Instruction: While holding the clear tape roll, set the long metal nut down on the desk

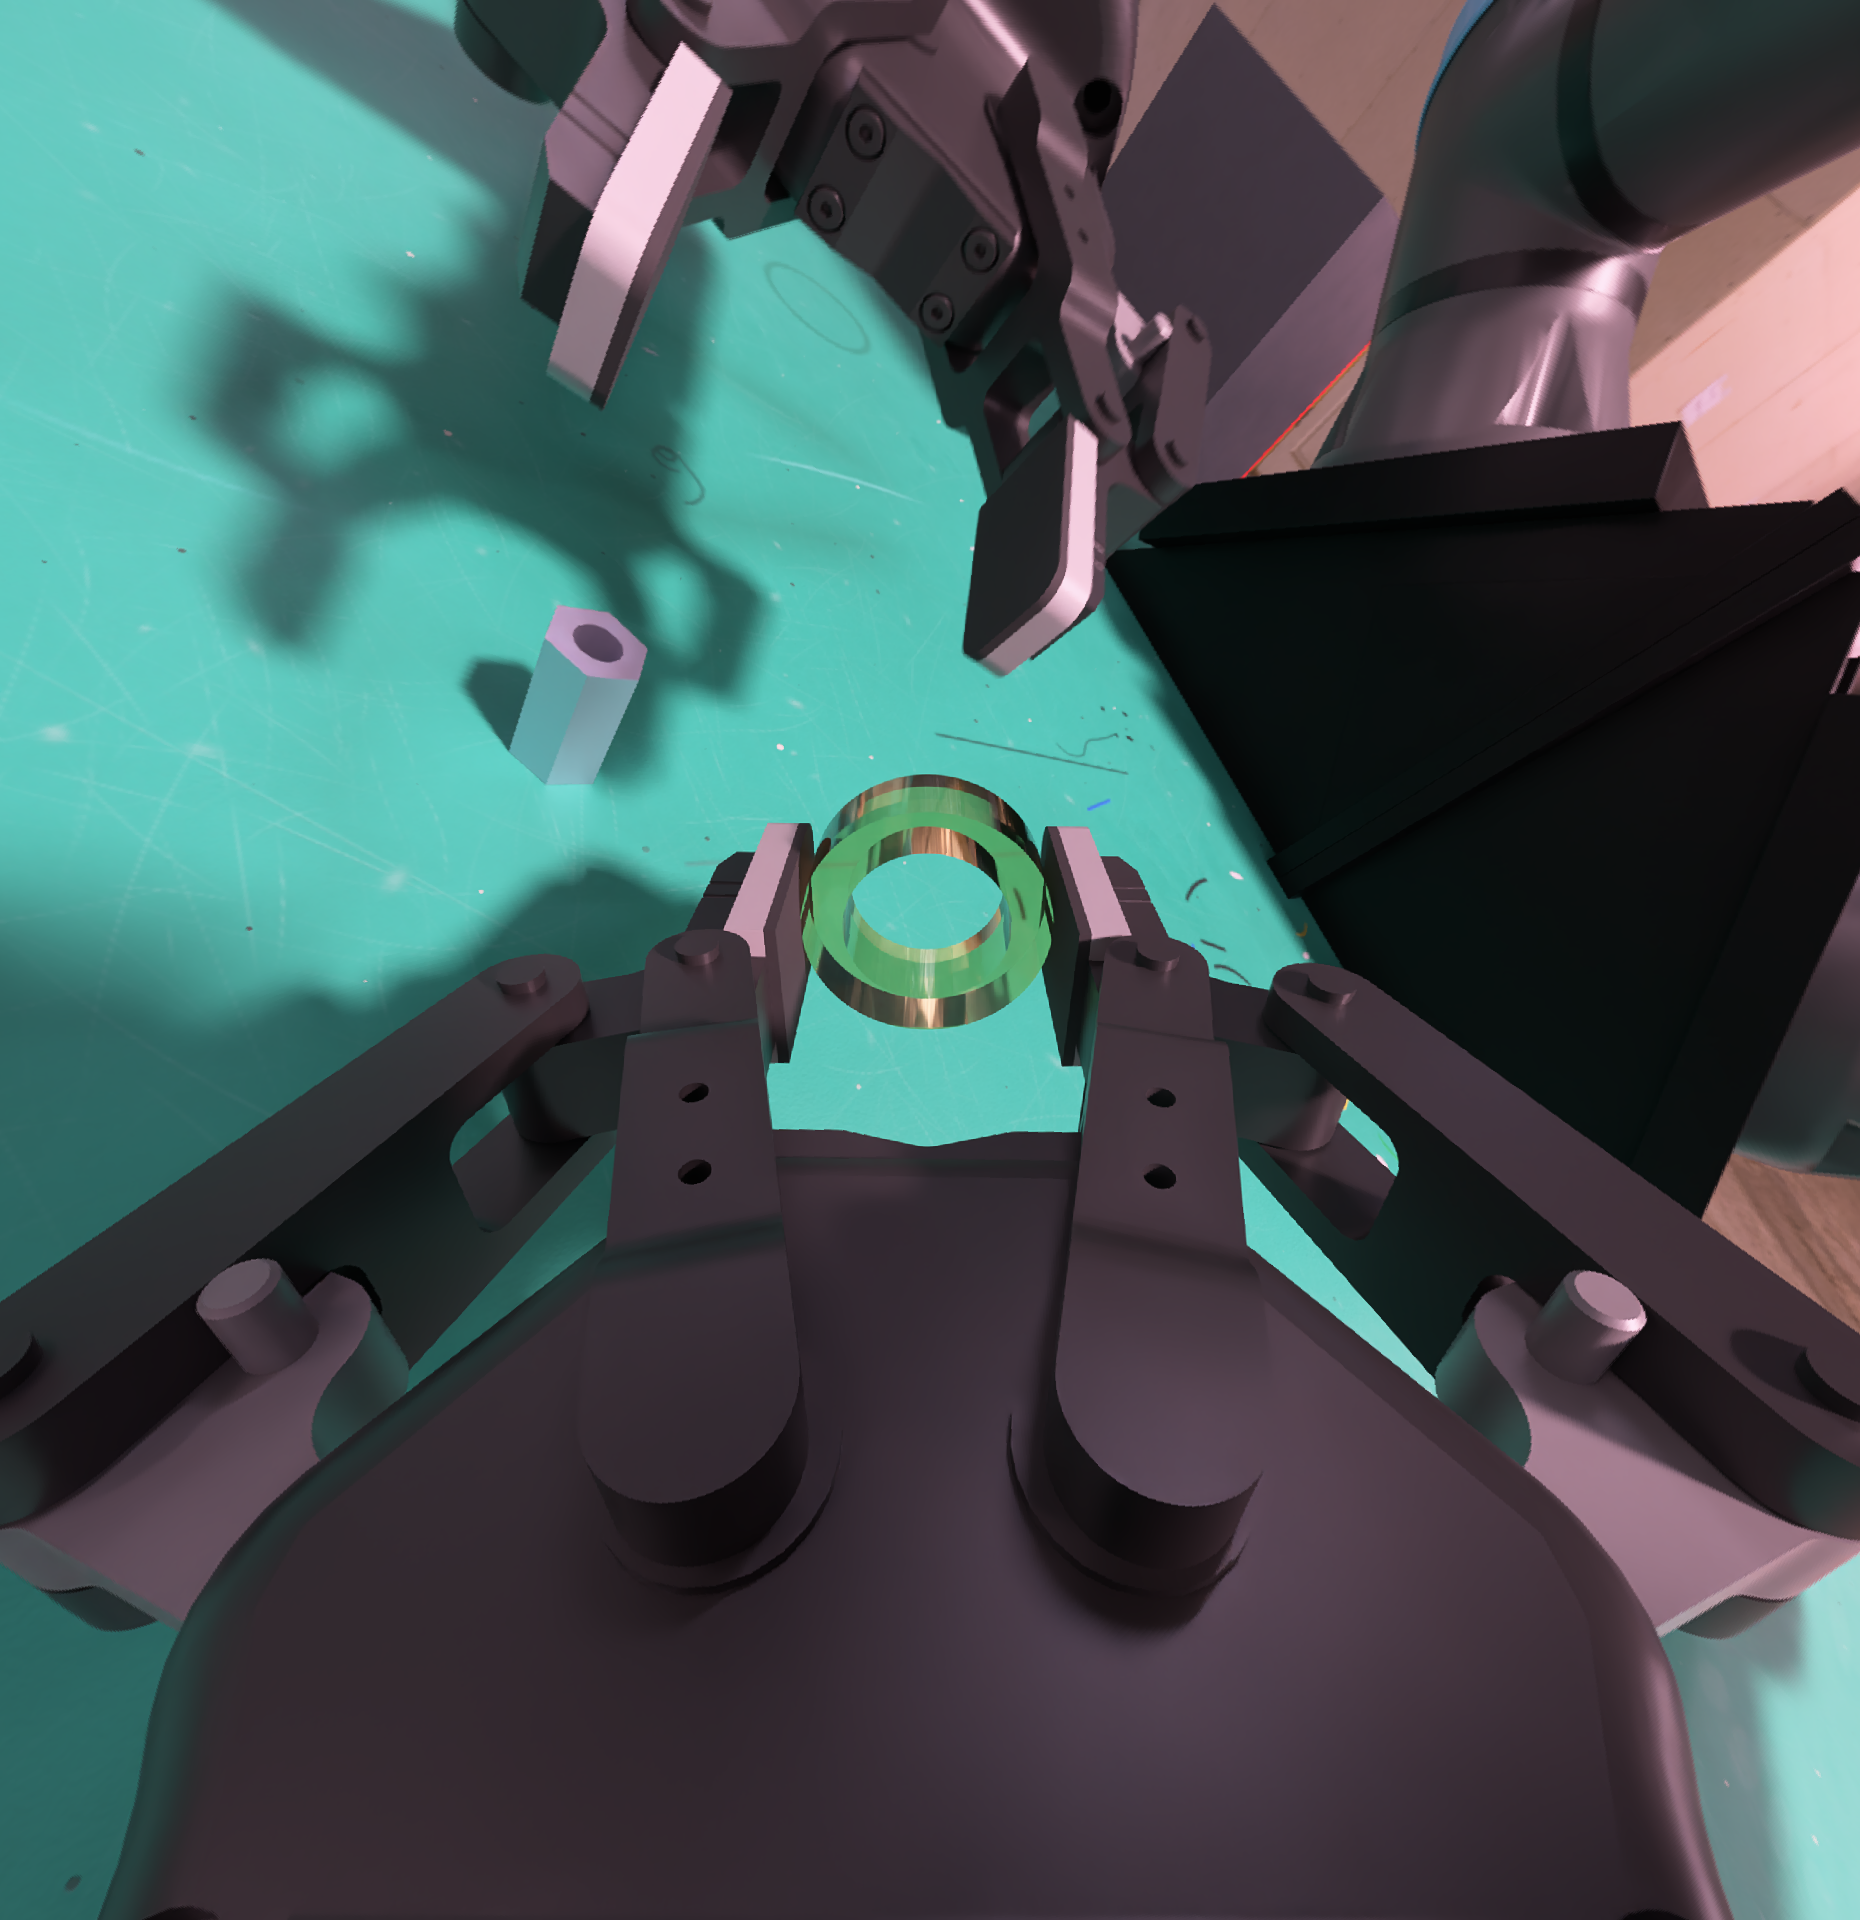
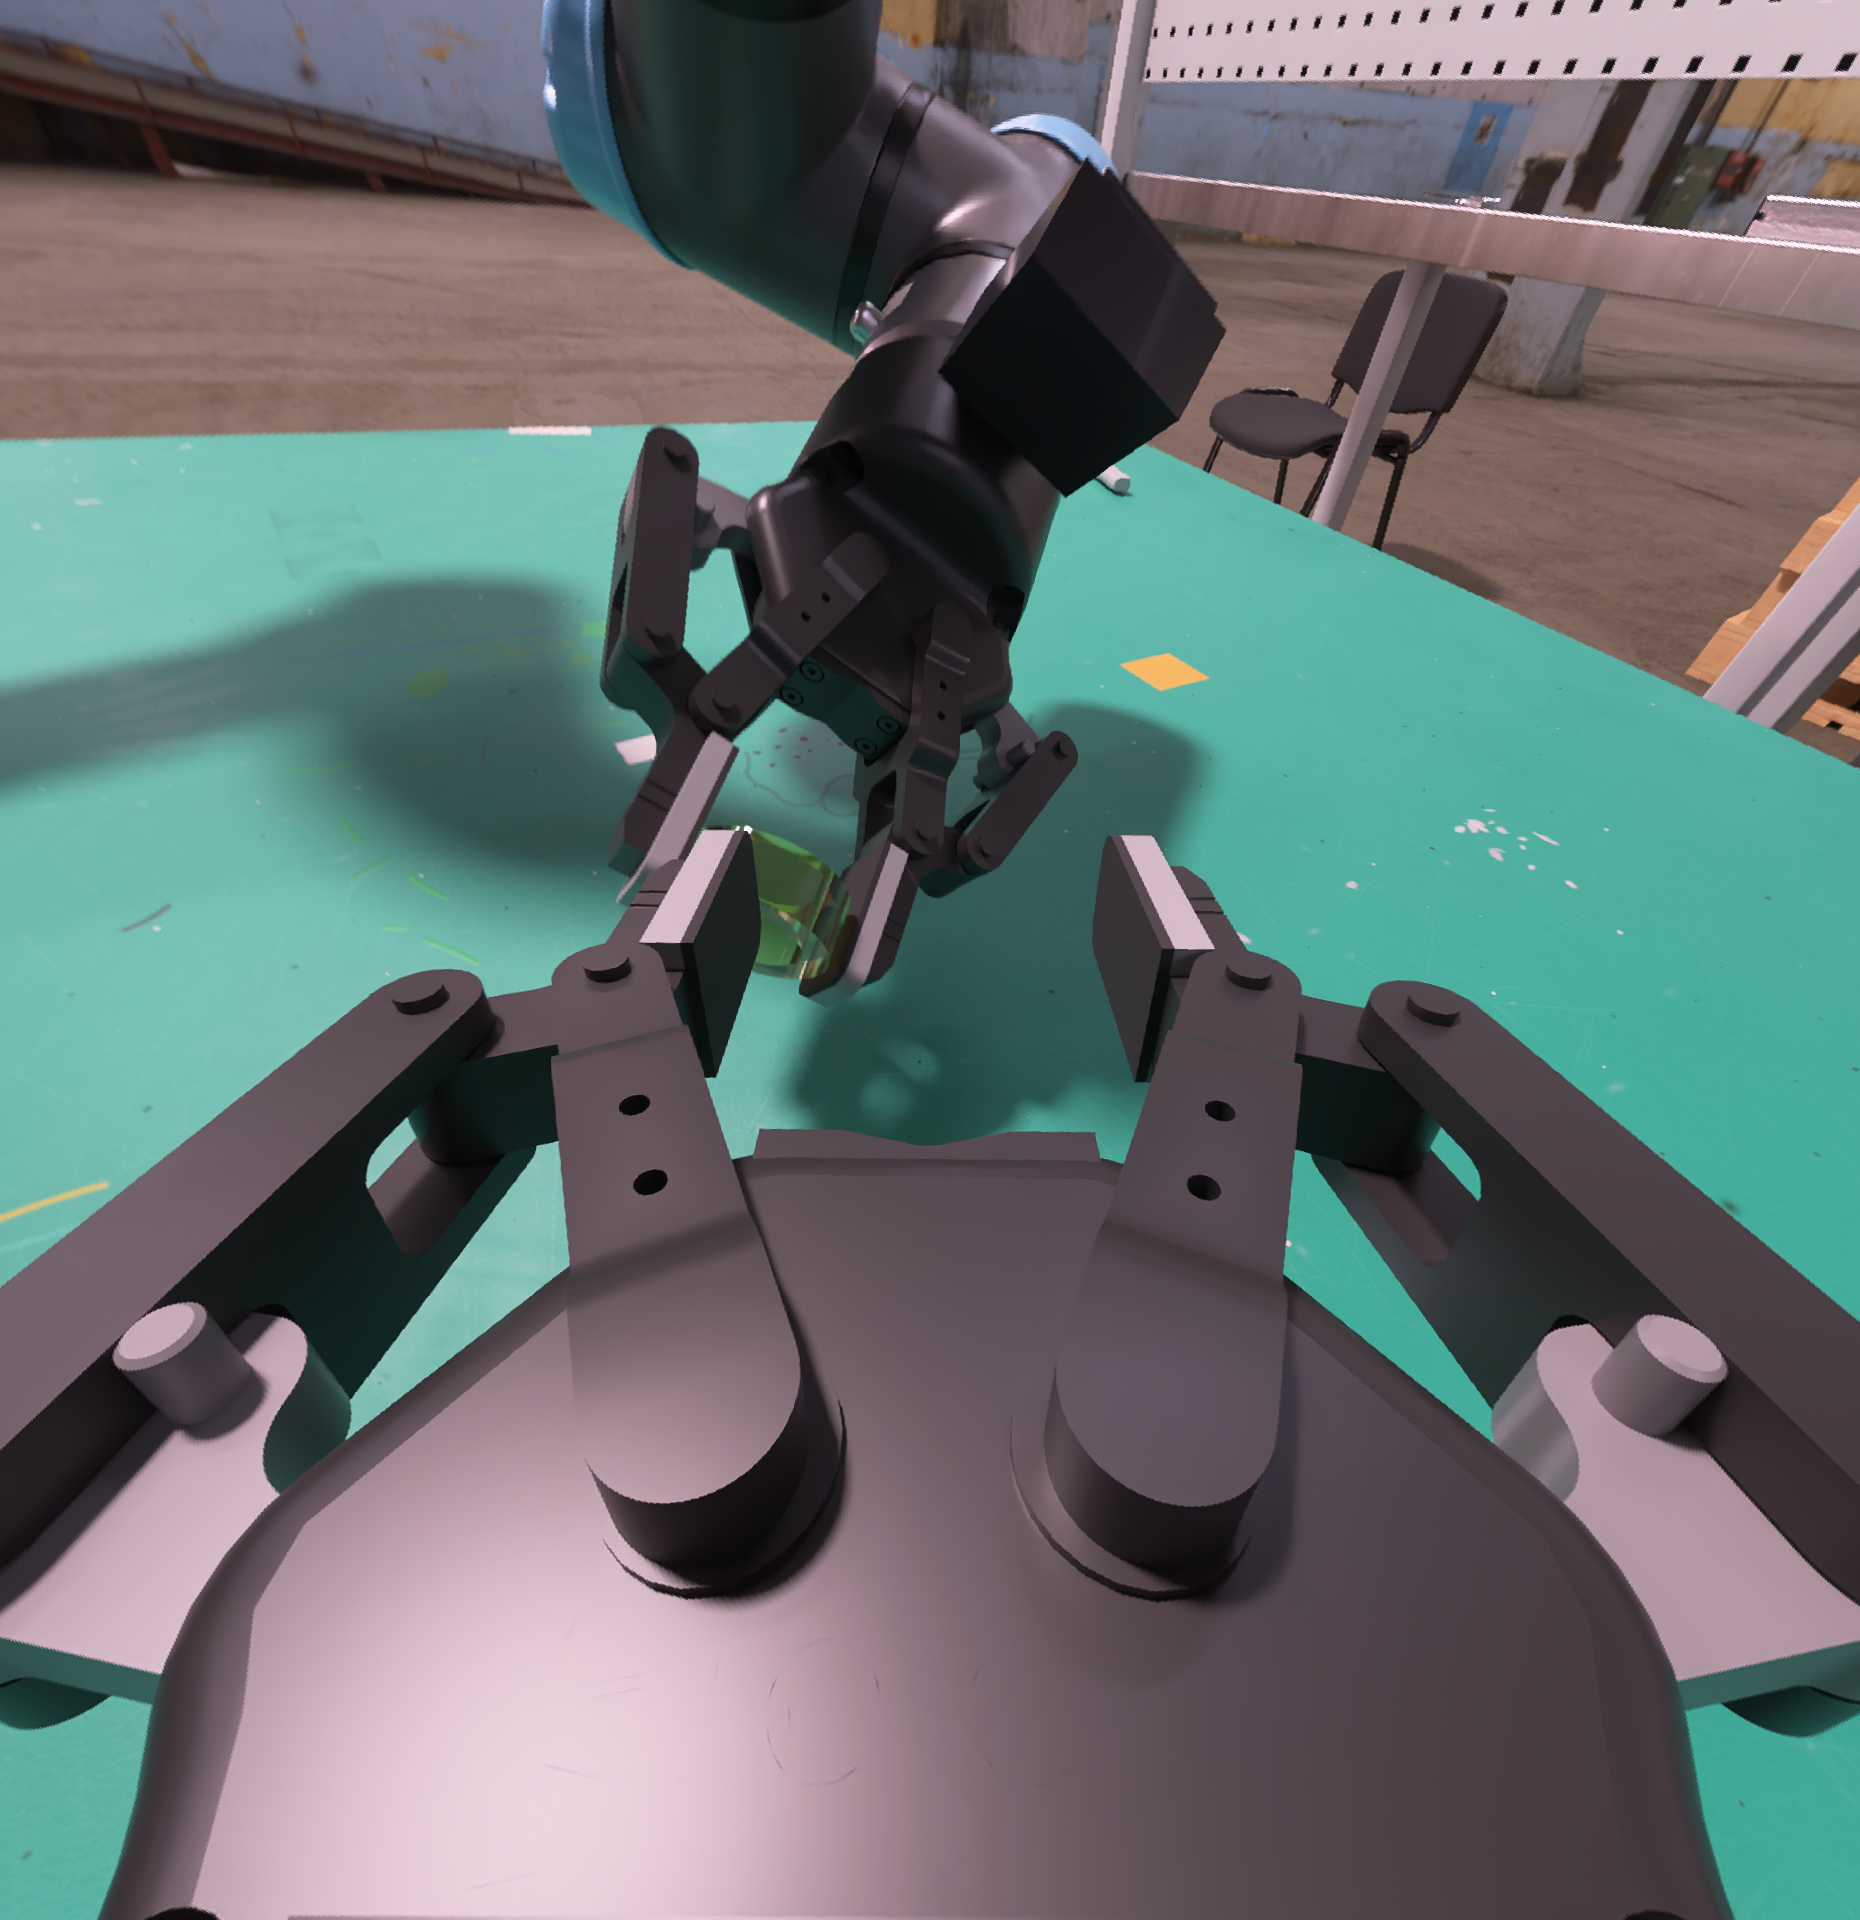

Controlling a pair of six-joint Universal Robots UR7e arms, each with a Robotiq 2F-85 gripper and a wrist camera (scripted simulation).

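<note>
Clear tape roll point(image 1: 926, 902): being clamped between the pads of the left gripper point(image 1: 926, 914), above the green desk point(image 1: 178, 790). Long metal nut point(image 1: 578, 694): being shown upright on the desk in the left wrist view only. Right gripper point(image 2: 921, 935): being held spread wide, nothing between its fingers.

The long metal nut point(image 1: 578, 694) stands upright on the desk point(image 1: 178, 520), apart from both grippers. Seen from the left wrist, the clear tape roll point(image 1: 926, 902) hangs to the right of the nut and nearer the camera, between the fingers of the left gripper point(image 1: 926, 914) and off the desk. The right gripper point(image 1: 801, 520) hangs above the desk beyond the nut and to its right, fingers spread around nothing.
</note>
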